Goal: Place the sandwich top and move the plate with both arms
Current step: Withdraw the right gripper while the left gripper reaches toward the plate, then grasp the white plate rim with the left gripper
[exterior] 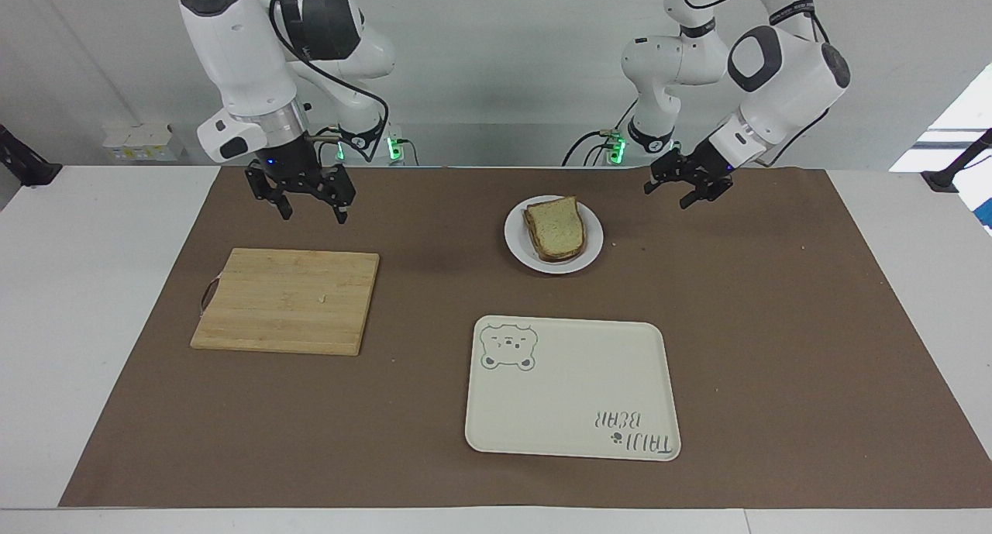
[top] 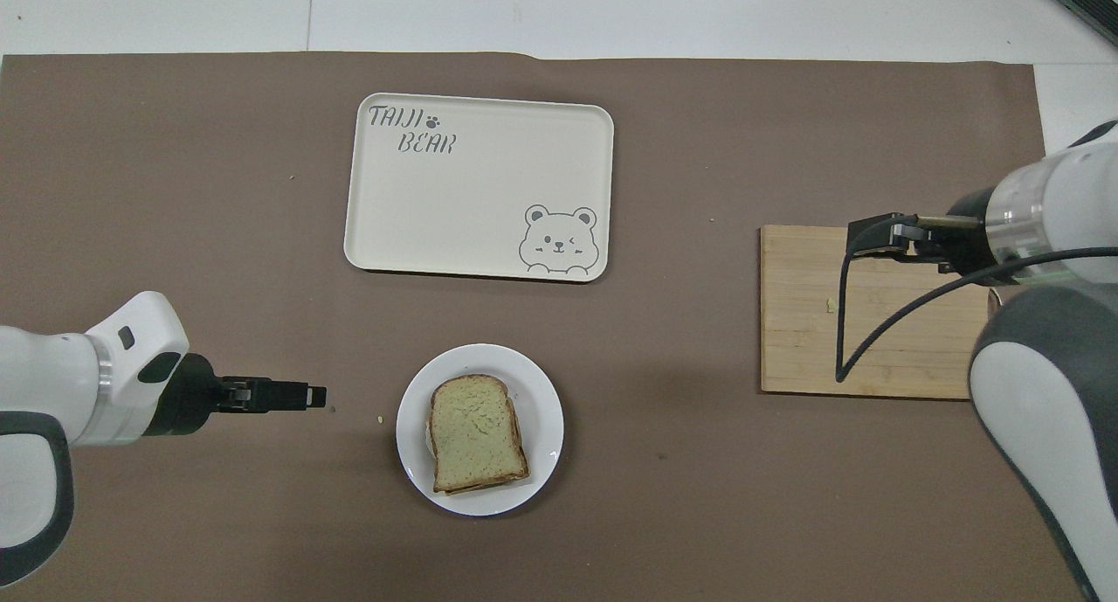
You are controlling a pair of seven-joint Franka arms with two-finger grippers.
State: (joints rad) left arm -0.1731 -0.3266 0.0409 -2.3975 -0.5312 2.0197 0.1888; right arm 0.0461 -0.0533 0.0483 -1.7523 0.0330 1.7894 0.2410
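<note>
The sandwich top [exterior: 554,228], a tan slice with a brown crust, lies on a stacked sandwich on the white plate [exterior: 591,246]. Both also show in the overhead view: the slice [top: 476,432] and the plate [top: 543,394]. My left gripper [exterior: 685,186] is open and empty over the brown mat, beside the plate toward the left arm's end, apart from it [top: 311,397]. My right gripper [exterior: 309,202] is open and empty, up in the air over the cutting board [top: 876,235].
A bamboo cutting board [exterior: 287,301] lies toward the right arm's end [top: 803,322]. A cream tray with a bear drawing [exterior: 573,387] lies farther from the robots than the plate [top: 476,187]. A few crumbs dot the mat by the plate.
</note>
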